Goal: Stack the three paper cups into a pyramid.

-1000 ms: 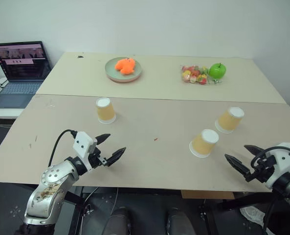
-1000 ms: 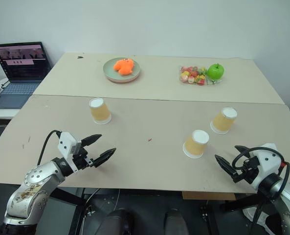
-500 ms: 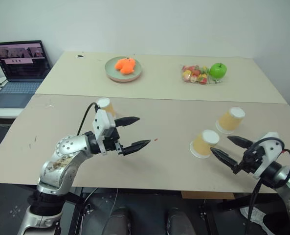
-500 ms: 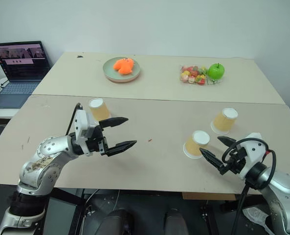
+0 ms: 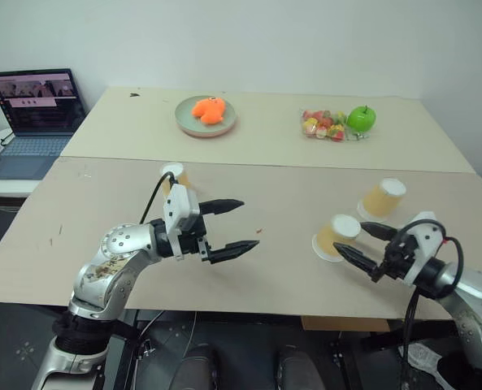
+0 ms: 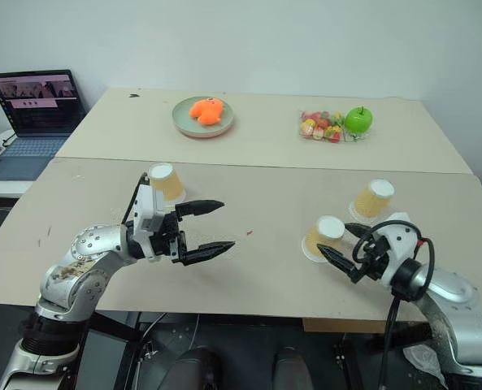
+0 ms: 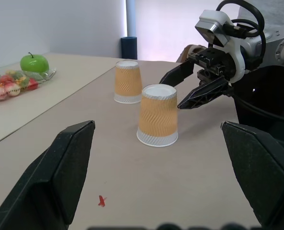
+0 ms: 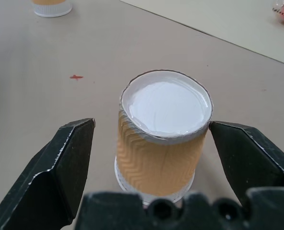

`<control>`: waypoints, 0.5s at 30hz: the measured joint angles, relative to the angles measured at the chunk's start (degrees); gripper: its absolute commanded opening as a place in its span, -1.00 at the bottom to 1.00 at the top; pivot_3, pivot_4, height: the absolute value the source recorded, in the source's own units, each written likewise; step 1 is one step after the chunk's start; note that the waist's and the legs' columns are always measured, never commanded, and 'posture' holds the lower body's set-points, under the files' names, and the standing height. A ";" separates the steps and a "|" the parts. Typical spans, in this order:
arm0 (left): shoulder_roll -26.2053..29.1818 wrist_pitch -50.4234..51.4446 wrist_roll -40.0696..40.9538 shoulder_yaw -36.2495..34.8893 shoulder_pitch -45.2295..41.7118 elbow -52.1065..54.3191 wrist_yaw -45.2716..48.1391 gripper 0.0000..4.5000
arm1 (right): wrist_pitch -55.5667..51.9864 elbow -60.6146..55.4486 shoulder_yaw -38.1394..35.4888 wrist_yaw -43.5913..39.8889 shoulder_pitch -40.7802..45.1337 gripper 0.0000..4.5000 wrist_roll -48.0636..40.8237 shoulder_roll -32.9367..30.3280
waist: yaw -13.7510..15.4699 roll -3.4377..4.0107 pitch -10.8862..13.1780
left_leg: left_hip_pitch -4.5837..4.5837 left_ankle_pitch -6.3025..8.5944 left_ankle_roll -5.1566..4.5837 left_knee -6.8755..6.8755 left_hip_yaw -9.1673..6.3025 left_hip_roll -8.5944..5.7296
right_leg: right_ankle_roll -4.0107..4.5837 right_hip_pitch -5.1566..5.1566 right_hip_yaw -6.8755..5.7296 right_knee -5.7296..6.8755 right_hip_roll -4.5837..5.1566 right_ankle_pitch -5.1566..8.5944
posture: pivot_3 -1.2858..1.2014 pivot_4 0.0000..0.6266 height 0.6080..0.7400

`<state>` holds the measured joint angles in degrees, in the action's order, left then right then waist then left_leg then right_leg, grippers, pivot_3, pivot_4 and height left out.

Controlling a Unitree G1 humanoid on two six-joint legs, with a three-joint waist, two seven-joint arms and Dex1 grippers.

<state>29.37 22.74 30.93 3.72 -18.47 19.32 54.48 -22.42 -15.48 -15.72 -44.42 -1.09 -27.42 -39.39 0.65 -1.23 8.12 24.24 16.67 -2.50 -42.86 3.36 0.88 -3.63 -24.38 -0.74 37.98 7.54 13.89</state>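
Three paper cups stand upside down on the table. The left cup (image 6: 166,180) is partly hidden behind my left arm. The middle cup (image 5: 334,237) and the right cup (image 5: 383,197) stand close together. My right gripper (image 8: 151,125) is open, its fingers on either side of the middle cup (image 8: 163,139) without squeezing it. My left gripper (image 5: 249,223) is open and holds nothing. It hovers over the table's middle and points sideways toward the middle cup (image 7: 157,115), well short of it. The left wrist view also shows the right cup (image 7: 128,81) and my right gripper (image 7: 199,88).
On the far table half are a green plate (image 5: 206,115) with an orange toy, a bag of sweets (image 5: 323,124) and a green apple (image 5: 361,119). A laptop (image 5: 33,101) sits off to the left. A small red mark (image 5: 258,231) is on the table.
My left gripper rose from the table's front left and swung right over the middle. My right gripper moved forward and left until its open fingers flank the middle cup.
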 measured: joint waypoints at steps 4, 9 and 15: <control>0.00 -0.07 0.00 -0.26 0.78 0.13 -0.45 1.00 | 1.04 2.41 1.42 -0.53 2.20 0.97 1.21 0.14 | 0.01 0.00 0.00 | 0.00 0.00 0.00 0.02 0.00 0.01 | 0.00 -0.02 -0.01 0.00 0.00 0.00 | 0.03 -0.52 0.03; -0.09 -0.06 0.13 -0.63 1.68 1.29 -2.15 1.00 | 1.93 4.99 2.48 -1.33 5.02 0.64 1.53 0.96 | 0.01 0.00 0.01 | 0.00 0.00 0.00 0.00 0.00 0.02 | 0.00 -0.01 0.01 0.01 0.00 0.00 | 0.03 -0.52 0.03; 0.48 0.23 0.72 -2.59 2.99 1.66 -3.43 1.00 | 2.78 7.63 3.96 -1.81 8.25 0.22 1.96 1.37 | -0.01 0.01 0.02 | 0.01 0.00 0.00 0.02 0.00 0.02 | 0.00 -0.03 -0.01 0.01 0.00 0.00 | 0.03 -0.52 0.03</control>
<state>29.85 22.97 31.65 1.12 -15.48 20.98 51.04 -19.64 -7.85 -11.77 -46.23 7.16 -25.45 -38.01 0.64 -1.22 8.13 24.25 16.67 -2.50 -42.84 3.35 0.89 -3.63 -24.42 -0.75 38.00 7.54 13.89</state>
